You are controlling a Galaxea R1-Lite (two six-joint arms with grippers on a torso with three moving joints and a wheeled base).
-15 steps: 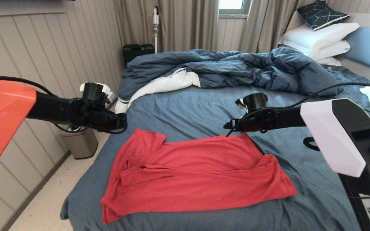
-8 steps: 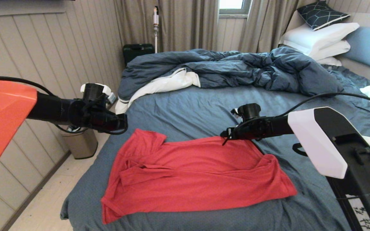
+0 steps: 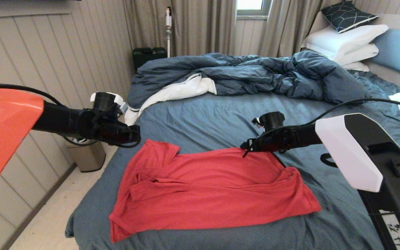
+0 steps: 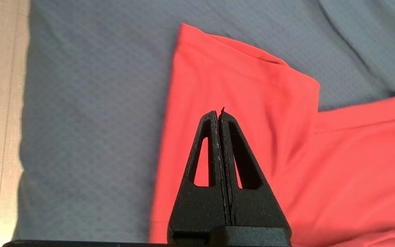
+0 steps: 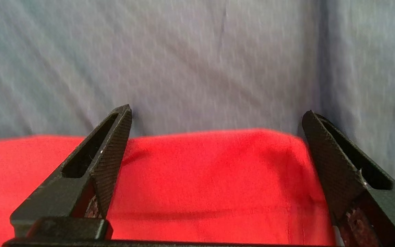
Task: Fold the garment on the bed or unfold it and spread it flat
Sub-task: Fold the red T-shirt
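Note:
A plain red T-shirt (image 3: 207, 187) lies partly folded and wrinkled on the near half of the bed (image 3: 214, 118), its sleeves bunched toward both sides. My left gripper (image 3: 135, 133) hovers over the shirt's far left corner, shut with nothing between its fingers; the wrist view shows its tips (image 4: 219, 115) above the red sleeve (image 4: 238, 89). At the shirt's far right corner my right gripper (image 3: 246, 148) stands open. Its two fingers reach just past the red far edge (image 5: 214, 164), with part of it between them, just above the cloth.
A rumpled dark blue duvet (image 3: 248, 74) with white lining fills the bed's far half. White pillows (image 3: 346, 43) lean on the light blue headboard (image 3: 399, 52). Left of the bed, a small bin (image 3: 87, 156) stands by the panelled wall. Bare sheet lies between shirt and duvet.
My right gripper has dropped over the shirt's far right corner. The left gripper has edged slightly right and down. The shirt lies as before.

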